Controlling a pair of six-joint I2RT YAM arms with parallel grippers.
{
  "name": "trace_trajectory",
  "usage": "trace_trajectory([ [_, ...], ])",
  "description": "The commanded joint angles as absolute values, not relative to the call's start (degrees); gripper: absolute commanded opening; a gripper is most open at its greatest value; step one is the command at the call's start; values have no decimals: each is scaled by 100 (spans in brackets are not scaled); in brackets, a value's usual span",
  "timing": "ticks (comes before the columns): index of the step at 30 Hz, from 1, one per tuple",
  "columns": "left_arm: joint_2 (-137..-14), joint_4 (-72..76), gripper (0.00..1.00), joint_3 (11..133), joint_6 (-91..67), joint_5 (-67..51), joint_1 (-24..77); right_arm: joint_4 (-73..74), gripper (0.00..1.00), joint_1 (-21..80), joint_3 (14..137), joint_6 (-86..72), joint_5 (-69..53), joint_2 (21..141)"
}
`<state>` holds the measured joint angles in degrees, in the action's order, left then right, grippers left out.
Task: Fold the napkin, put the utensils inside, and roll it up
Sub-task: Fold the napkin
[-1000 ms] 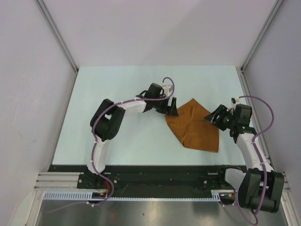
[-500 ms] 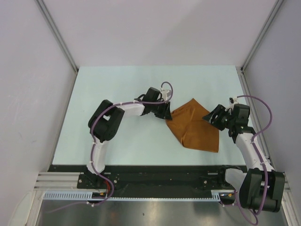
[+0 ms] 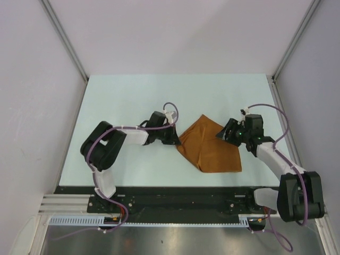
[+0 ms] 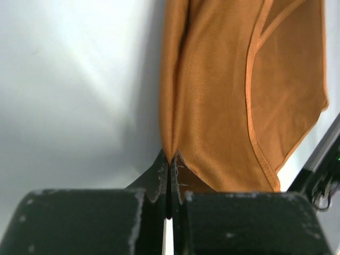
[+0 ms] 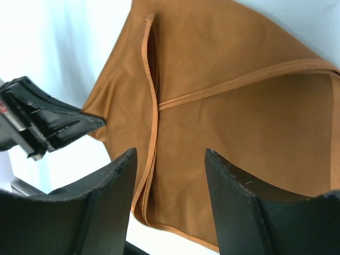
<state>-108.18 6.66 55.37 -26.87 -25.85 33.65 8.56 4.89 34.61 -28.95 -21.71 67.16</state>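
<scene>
The rust-brown napkin [image 3: 210, 152] lies folded and rumpled on the pale table, right of centre. My left gripper [image 3: 176, 140] is at its left edge, shut on a pinched ridge of the cloth. In the left wrist view the left gripper [image 4: 169, 159] grips the napkin [image 4: 223, 95] where the fabric gathers into a crease. My right gripper [image 3: 225, 133] hovers open over the napkin's upper right part. Seen from the right wrist, the right gripper [image 5: 170, 162] has the napkin [image 5: 228, 90] and its hemmed edges below it, nothing between its fingers. The utensils are out of view.
The pale table [image 3: 133, 101] is bounded by grey walls with metal posts [image 3: 64, 40] at the back corners. A black rail [image 3: 175, 199] runs along the near edge by the arm bases. The left gripper's black tip [image 5: 50, 122] shows in the right wrist view.
My left gripper has shut on the napkin's left edge and drawn back to the left, dragging the cloth leftward and nearer. The right gripper, still open, followed to the left.
</scene>
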Motion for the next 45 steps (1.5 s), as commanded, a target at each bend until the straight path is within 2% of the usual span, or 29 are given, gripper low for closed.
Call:
trace_trajectory([
  [1, -10223, 1738, 0, 4370, -3769, -2312, 3305, 291, 59, 1096, 3946, -3014, -1802, 7337],
  [5, -9669, 2320, 0, 3526, -4289, -2005, 3392, 115, 58, 1580, 4315, -3050, -1609, 7873],
  [12, -8851, 1620, 58, 3278, -4036, -1741, 3410, 175, 57, 2258, 5123, -2883, -1091, 8744],
  [14, -8658, 1329, 69, 3331, -3947, -1670, 3340, 211, 56, 2338, 5360, -2769, -1046, 8990],
  [16, -8561, 1196, 75, 3410, -3850, -1687, 3252, 307, 55, 2461, 5519, -2646, -871, 9298],
  [21, -8245, 756, 81, 3594, -3552, -1644, 2945, 352, 54, 2549, 5888, -2496, -651, 9834],
  [31, -8183, 545, 81, 3683, -3358, -1687, 2716, 615, 49, 2628, 6398, -2391, -457, 10467],
  [33, -8183, 545, 81, 3683, -3358, -1705, 2707, 676, 44, 2645, 6433, -2364, -431, 10538],
  [34, -8200, 536, 81, 3691, -3349, -1705, 2707, 703, 36, 2654, 6477, -2364, -422, 10555],
  [39, -8253, 501, 81, 3727, -3287, -1723, 2689, 668, 18, 2689, 6548, -2399, -448, 10599],
  [42, -8271, 518, 81, 3727, -3278, -1740, 2681, 729, 9, 2716, 6697, -2434, -483, 10696],
  [45, -8253, 510, 81, 3727, -3278, -1749, 2681, 747, 7, 2760, 6794, -2452, -466, 10723],
])
